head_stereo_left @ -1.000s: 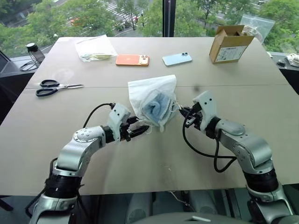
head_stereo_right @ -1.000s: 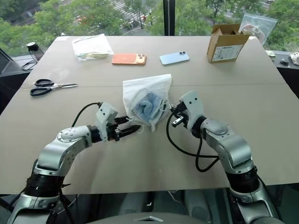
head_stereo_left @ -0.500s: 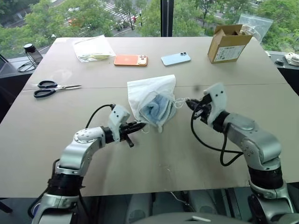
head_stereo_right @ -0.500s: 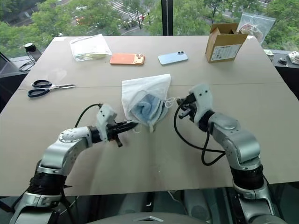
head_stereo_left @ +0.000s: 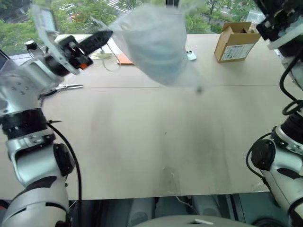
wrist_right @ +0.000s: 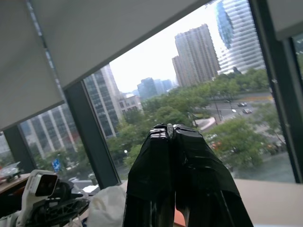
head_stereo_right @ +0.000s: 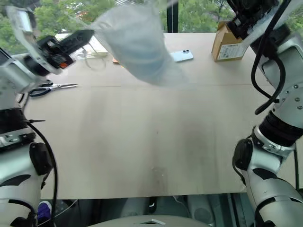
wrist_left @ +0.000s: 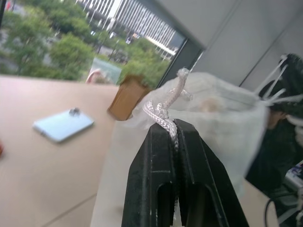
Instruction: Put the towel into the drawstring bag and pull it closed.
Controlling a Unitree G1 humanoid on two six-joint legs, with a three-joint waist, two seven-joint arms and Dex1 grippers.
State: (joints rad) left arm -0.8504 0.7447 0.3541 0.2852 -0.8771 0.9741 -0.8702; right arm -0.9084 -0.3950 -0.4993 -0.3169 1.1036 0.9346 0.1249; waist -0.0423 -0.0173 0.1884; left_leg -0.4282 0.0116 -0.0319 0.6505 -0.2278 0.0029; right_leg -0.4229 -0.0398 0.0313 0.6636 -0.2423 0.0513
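Note:
The white drawstring bag [head_stereo_left: 154,42] hangs blurred in the air above the far half of the table, its mouth still wide. The towel shows as a faint blue shade through the fabric. My left gripper [head_stereo_left: 105,36], raised at the upper left, is shut on a white cord [wrist_left: 163,111] of the bag. In the left wrist view the bag [wrist_left: 222,123] lies just beyond the fingers. High at the upper right, my right gripper [head_stereo_right: 235,13] is shut too. White cords run from the bag's mouth toward it.
On the far side of the table lie a light-blue phone [head_stereo_right: 182,56], an open cardboard box [head_stereo_left: 234,43], scissors [head_stereo_right: 46,88] at the left and a clear plastic bag [head_stereo_left: 102,54]. An orange phone [head_stereo_left: 124,59] peeks out behind the bag.
Both arms have swung up and apart, lifting the bag off the table. The left gripper, open a second ago, has shut on the cord. The bag's mouth is still wide.

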